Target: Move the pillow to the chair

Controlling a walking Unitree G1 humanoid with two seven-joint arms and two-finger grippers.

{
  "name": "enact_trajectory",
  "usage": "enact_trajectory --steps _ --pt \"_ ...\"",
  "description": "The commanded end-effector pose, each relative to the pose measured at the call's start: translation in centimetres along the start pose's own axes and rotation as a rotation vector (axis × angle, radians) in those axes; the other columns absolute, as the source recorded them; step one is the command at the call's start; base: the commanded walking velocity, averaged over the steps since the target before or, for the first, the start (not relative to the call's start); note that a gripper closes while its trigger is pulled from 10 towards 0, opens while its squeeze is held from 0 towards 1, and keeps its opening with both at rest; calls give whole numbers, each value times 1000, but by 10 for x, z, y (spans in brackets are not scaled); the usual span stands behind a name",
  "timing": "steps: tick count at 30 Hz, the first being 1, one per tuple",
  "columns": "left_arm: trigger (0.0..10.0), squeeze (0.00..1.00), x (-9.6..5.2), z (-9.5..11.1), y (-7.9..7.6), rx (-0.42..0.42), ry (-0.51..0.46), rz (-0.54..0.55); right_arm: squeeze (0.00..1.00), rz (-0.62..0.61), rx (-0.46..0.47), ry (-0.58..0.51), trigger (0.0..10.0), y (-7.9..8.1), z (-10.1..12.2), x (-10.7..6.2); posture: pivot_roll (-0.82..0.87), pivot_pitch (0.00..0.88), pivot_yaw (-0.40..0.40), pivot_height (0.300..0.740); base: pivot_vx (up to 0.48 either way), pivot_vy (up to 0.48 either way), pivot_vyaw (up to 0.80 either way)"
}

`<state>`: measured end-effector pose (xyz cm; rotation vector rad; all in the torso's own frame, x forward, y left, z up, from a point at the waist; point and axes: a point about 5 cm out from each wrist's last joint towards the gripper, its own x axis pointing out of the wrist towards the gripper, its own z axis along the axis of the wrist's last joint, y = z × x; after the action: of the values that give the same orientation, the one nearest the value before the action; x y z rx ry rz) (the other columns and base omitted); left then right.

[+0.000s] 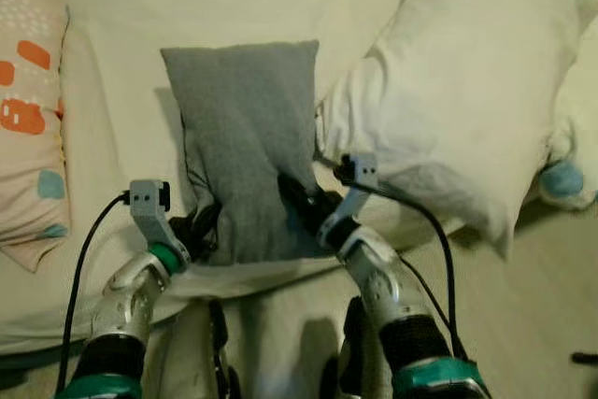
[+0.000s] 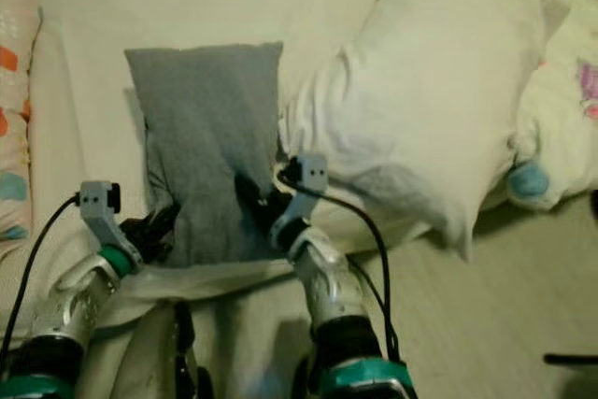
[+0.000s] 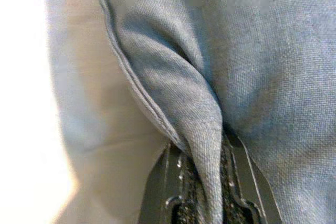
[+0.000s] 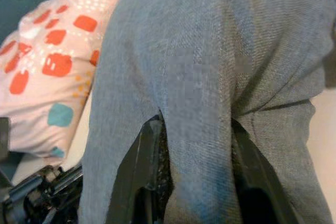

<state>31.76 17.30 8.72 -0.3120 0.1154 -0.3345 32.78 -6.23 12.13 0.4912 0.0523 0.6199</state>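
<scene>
— Grey fabric is filling both my wrist views. Where is the pillow [image 1: 245, 137], exactly?

— It is held up over the bed [image 1: 121, 128], between the spotted cushion [image 1: 28, 109] and the big white pillow [image 1: 467, 91]. Its long axis is running straight away from me, and its near short edge is sitting nearer to me than my fingertips.

— And which of my grippers is nearer to it?

— Neither, as far as I am judging it. My left gripper [image 1: 198, 227] is pinching the near left side; in the left wrist view a fold of cloth is standing squeezed between its fingers [image 3: 157, 192]. My right gripper [image 1: 301, 205] is biting into the near right side, with a thicker bunch of fabric wedged between its fingers [image 4: 137, 177].

— So both are closed on the pillow?

— Yes, each is holding grey cloth, the left narrowly, the right around a fuller wad.

— What is the coming move turning on, then?

— On the fact that most of the pillow's length is lying beyond my grippers. I am expecting the far end to sag and drag along the bed as I carry it, so I am guessing both arms need to rise together. I am not seeing a chair from here.
</scene>
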Motion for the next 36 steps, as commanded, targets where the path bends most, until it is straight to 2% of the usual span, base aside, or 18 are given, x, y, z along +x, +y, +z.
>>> enact_trajectory --steps 1,2,3,7,18,20,23,24,25,26,27,29,32,36 --pt "0 0 6 13 -24 48 -67 -54 0 97 11 33 0 26 -11 6 92 52 -46 550 0 0 0" --pt "0 0 6 13 -24 48 -67 -54 0 97 11 33 0 26 -11 6 92 52 -46 550 0 0 0" --pt "0 0 5 22 -33 37 -121 -56 0 107 1 11 0 27 -6 5 95 40 -51 550 0 0 0" --pt "0 0 4 30 -39 29 -160 -47 0 119 11 -23 0 29 0 7 99 30 -55 550 0 0 0" --pt "0 0 7 39 -48 29 -183 -48 0 158 60 -48 0 38 8 9 93 18 -57 550 0 0 0" --pt "0 0 7 42 -51 28 -187 -51 0 142 55 -53 0 39 9 10 84 20 -49 550 0 0 0" --pt "0 0 6 47 -57 40 -201 -56 0 91 -11 -67 0 37 13 10 82 22 -47 550 0 0 0" --pt "0 0 5 49 -59 60 -209 -58 0 60 -39 -72 10000 35 14 9 79 22 -46 550 0 0 0" --pt "6706 0 4 49 -60 87 -202 -44 0 24 -69 -78 10000 31 15 7 78 22 -44 550 0 0 0" --pt "6706 0 4 49 -60 87 -202 -44 0 24 -69 -78 10000 31 15 7 78 22 -44 550 0 0 0" --pt "10000 0 3 49 -61 136 -193 -26 0 -28 -97 -84 10000 24 15 3 77 24 -42 550 0 0 0" --pt "10000 0 3 49 -61 136 -193 -26 0 -28 -97 -84 10000 24 15 3 77 24 -42 550 0 0 0" --pt "10000 0 2 54 -65 220 -212 -19 0 -78 -120 -87 10000 17 16 0 75 22 -38 550 0 0 0" --pt "10000 0 3 59 -69 259 -213 -16 0 -99 -96 -106 10000 15 17 -1 81 20 -42 560 0 0 0"
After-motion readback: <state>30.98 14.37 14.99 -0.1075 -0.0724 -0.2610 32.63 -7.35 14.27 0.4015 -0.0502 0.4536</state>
